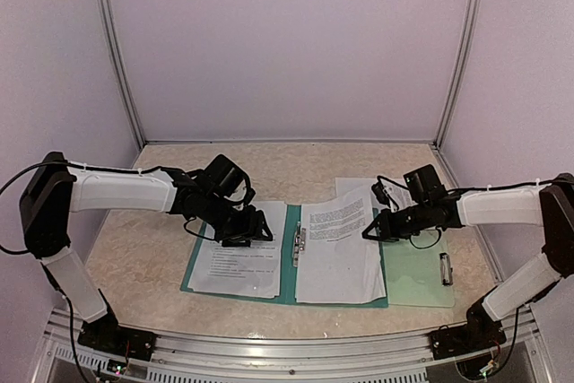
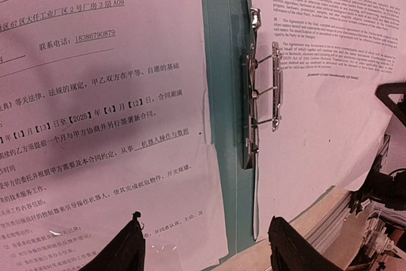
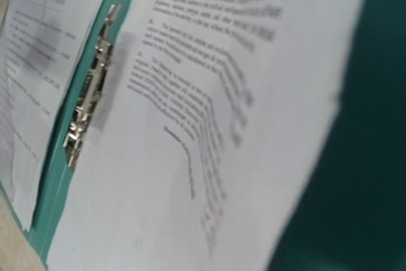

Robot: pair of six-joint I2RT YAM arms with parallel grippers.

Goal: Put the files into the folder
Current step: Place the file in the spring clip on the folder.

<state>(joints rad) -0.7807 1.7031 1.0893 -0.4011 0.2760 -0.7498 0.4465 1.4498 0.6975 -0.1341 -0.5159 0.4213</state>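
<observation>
Left wrist: files sheet shows tel. 18386790879, on folder; L pincer open, empty; R pincer shut.

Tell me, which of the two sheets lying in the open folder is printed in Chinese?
The left sheet in the folder, left of the metal clip, carries Chinese characters; the right sheet is printed in English.

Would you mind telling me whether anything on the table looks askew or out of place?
Yes: the files on the right half of the folder lie tilted, their upper edge poking past its far edge, unlike the squarer left sheet.
</observation>
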